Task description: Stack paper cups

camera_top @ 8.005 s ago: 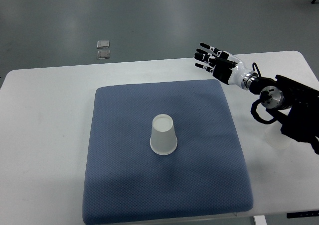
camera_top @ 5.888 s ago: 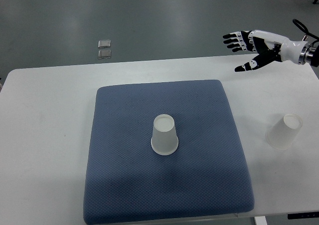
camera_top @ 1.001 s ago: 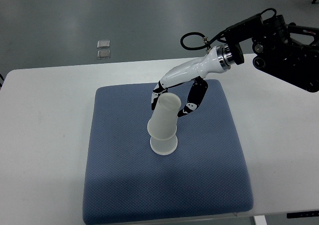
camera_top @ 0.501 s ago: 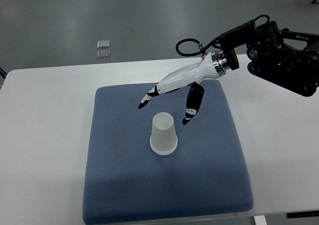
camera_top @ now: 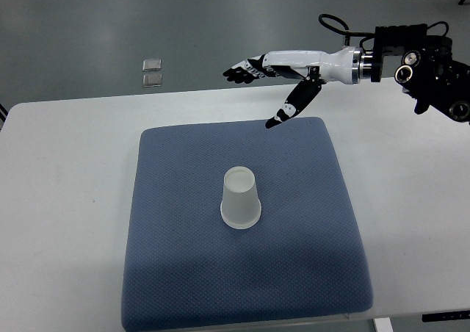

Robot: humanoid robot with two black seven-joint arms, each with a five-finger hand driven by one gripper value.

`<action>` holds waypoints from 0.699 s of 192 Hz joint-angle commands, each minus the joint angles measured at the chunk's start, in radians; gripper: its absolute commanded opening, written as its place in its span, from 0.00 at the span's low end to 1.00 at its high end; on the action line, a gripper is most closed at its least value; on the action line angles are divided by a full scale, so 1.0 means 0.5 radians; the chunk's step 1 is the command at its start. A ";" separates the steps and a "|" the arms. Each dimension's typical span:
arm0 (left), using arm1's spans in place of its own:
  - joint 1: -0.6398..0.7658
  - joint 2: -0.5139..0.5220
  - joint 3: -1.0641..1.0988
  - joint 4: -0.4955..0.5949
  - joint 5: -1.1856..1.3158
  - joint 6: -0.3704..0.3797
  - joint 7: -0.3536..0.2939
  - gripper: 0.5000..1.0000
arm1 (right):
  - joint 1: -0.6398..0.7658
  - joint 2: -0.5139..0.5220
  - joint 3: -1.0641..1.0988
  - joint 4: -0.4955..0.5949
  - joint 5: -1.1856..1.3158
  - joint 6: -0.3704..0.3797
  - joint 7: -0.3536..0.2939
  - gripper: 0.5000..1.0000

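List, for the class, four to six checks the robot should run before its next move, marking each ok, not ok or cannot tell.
1. Right hand empty, fingers spread: ok.
2. Hand clear of the cups, raised over the mat's far edge: ok.
3. Cups upside down, standing upright on the mat: ok.
4. One cup fully seated over the other: cannot tell; only a single cup outline shows from above.
5. Loose cups left on the table: none in view, ok.
6. Left arm out of the way: not in view, cannot tell.
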 commanded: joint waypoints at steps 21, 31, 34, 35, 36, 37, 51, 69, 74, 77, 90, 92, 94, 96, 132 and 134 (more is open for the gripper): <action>0.000 0.000 -0.001 0.001 0.000 0.000 0.000 1.00 | -0.165 0.059 0.055 -0.309 1.136 0.000 -0.626 0.85; 0.000 0.000 -0.001 0.001 0.000 0.000 0.000 1.00 | -0.196 0.083 0.061 -0.358 1.443 0.000 -0.770 0.85; 0.000 0.000 0.002 0.001 0.003 0.000 -0.003 1.00 | -0.202 0.083 0.061 -0.367 1.502 0.000 -0.798 0.85; 0.000 0.000 -0.001 0.001 0.003 0.000 0.000 1.00 | -0.211 0.086 0.055 -0.376 1.554 0.000 -0.828 0.85; 0.000 0.000 -0.001 0.001 0.003 0.000 0.000 1.00 | -0.211 0.086 0.055 -0.376 1.554 0.000 -0.829 0.85; 0.000 0.000 -0.001 0.001 0.003 0.000 0.000 1.00 | -0.211 0.086 0.055 -0.376 1.554 0.000 -0.829 0.85; 0.000 0.000 -0.001 -0.002 0.000 0.000 0.000 1.00 | -0.257 0.102 0.052 -0.428 1.892 0.000 -1.019 0.85; 0.000 0.000 0.002 0.001 0.003 0.000 0.000 1.00 | -0.312 0.138 0.052 -0.471 2.186 -0.019 -1.157 0.85; 0.000 0.000 0.002 0.001 0.000 0.000 0.000 1.00 | -0.322 0.148 0.052 -0.475 2.238 -0.050 -1.169 0.85; 0.000 0.000 -0.001 0.001 0.000 0.000 0.000 1.00 | -0.331 0.157 0.055 -0.475 2.284 -0.080 -1.172 0.85; 0.000 0.000 0.002 0.001 0.003 0.000 0.000 1.00 | -0.362 0.178 0.055 -0.475 2.416 -0.142 -1.172 0.85; 0.000 0.000 -0.001 0.001 0.003 0.000 0.000 1.00 | -0.371 0.181 0.055 -0.475 2.438 -0.148 -1.172 0.85; 0.000 0.000 -0.001 0.001 0.000 0.000 0.000 1.00 | -0.377 0.184 0.055 -0.475 2.456 -0.157 -1.172 0.85; 0.000 0.000 0.002 -0.002 0.000 0.000 0.000 1.00 | -0.380 0.188 0.061 -0.475 2.478 -0.160 -1.172 0.85; 0.000 0.000 -0.001 0.001 0.003 0.000 0.000 1.00 | -0.438 0.227 0.064 -0.478 2.656 -0.191 -1.136 0.85; 0.000 0.000 -0.001 0.001 0.000 0.000 0.000 1.00 | -0.438 0.227 0.064 -0.478 2.656 -0.191 -1.133 0.85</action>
